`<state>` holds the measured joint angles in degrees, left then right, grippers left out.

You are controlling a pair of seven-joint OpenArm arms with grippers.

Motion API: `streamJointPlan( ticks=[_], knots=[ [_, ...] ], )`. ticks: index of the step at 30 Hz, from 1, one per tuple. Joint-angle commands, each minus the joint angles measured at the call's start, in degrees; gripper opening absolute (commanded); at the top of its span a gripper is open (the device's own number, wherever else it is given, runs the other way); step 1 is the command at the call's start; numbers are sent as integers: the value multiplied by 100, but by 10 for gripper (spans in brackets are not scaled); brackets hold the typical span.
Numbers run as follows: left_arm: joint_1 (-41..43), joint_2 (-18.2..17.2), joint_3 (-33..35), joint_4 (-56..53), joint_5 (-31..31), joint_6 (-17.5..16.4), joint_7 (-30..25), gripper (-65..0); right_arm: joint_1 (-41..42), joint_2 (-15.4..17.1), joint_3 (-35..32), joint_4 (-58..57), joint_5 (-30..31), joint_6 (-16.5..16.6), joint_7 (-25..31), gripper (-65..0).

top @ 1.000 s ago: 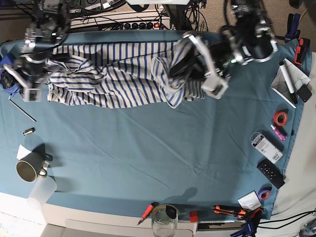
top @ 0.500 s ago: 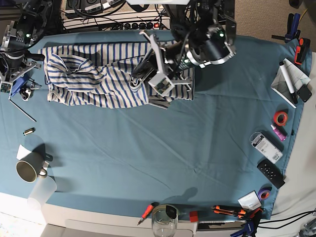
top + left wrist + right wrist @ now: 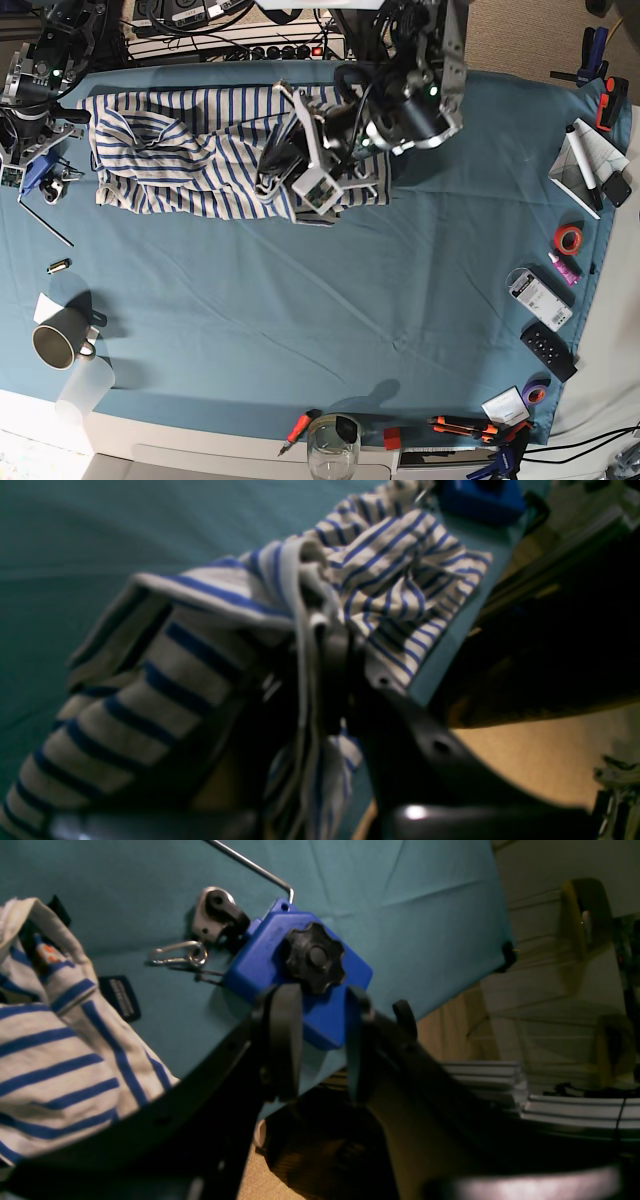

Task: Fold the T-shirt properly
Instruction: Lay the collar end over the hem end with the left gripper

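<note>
one t-shirt (image 3: 190,150), soft cream-white cloth with narrow blue stripes, rumpled in long folds along the far edge of the teal table cloth (image 3: 330,320). right-hand end of it doubled over toward the middle and lifted in a bunched fold. in the left wrist view, same striped cloth (image 3: 165,680) draped thick over the dark fingers, a grey hem edge running down between them. left gripper (image 3: 290,185) pinched nearly closed on that fold of the t-shirt, over the middle of the garment. right gripper (image 3: 25,165) off the shirt's other end, at the table cloth's edge, its jaws set partly apart with nothing between them; through the gap in the right wrist view, one blocky blue plastic clamp (image 3: 300,975) with a ribbed black knob on top. beside the clamp, one steel snap hook (image 3: 177,954) and one thin bent metal rod (image 3: 250,865). nearer the front edge in the base view: one dull olive mug (image 3: 58,343), one clear glass (image 3: 332,452), one orange tape roll (image 3: 569,238), one flat black remote (image 3: 548,350).
</note>
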<state>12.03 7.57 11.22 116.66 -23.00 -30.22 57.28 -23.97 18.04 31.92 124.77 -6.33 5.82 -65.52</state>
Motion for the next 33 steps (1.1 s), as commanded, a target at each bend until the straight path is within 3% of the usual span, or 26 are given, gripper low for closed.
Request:
streamJointPlan(
  ticks=[1,5,12,16,18,21,23,28,33],
  knots=[
    [-114,143,28,-42,-203,-22,-170,-650,17,85,42,85,-94,-35,131,-494],
    [-275,143,28,-420,-739,-50,-164,-650,17,85,42,83,-94,-35,151,-494],
    [-284,143,140,-450,-791,-70,-116,-650,17,85,42,83,-87,-39,212,-494],
    [-282,143,538,-450,-791,-330,26,-650,17,85,42,83,85,-37,210,-494],
    [-280,143,785,-450,-789,-310,83,-556,17,85,42,83,144,-37,212,-494],
    [-284,143,1038,-450,-789,44,46,-409,17,85,42,83,142,-37,210,-494],
    [-284,143,1062,-450,-787,236,-59,-364,17,85,42,83,142,-37,210,-494],
    [-284,143,1062,-448,-350,570,-197,-358,17,85,42,83,142,-37,208,-494],
    [-282,143,1062,-293,-225,975,302,-375,17,85,42,83,142,-37,212,-494]
  ],
)
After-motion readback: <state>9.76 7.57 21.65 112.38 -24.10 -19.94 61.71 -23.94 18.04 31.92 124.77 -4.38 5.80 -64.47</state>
